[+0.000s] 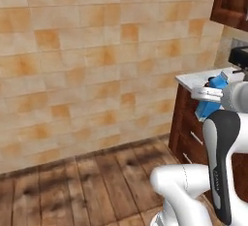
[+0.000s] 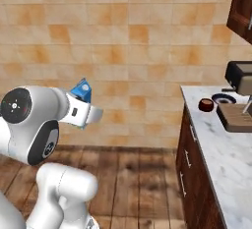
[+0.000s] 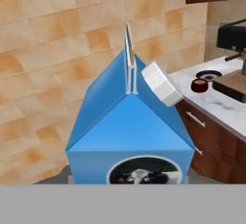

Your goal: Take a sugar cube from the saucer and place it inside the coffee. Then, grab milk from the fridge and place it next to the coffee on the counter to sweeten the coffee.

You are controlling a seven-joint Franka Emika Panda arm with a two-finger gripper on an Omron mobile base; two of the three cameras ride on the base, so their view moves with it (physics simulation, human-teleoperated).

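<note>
The tool is clamped on the milk, carrying it in the air beside the tiled wall, well short of the bench. In the hand view the carton sits upright just ahead of the camera, gabled top and white cap up, its lower part hidden, so how deep the fingers sit on it cannot be told. In the right base view only the blue gable shows above the white hand.

The coffee stands near the bench's end edge, with the saucer just behind it and the coffee machine close on the far side. Whether a sugar cube lies in the cup is too small to tell.

Risks, as I judge them:

- The spot for the milk is tight. The cup is near the bench end and is hemmed in by the saucer and the machine. A sideways approach could knock the cup or shove it into the saucer and spill the coffee.
- Coming in low, the carton's base could catch the bench's edge or the drawer fronts, twisting it in the grip.
- The carton is held in mid-air over the wooden floor; a shallow or off-centre hold could let it slip or tilt on the way across.
- Letting go before the base is flat on the marble, or too near the edge, could tip the carton over or drop it off the bench.
- The arm's elbow is bulky and close to the cabinet in the left base view; a wide swing could brush it.
</note>
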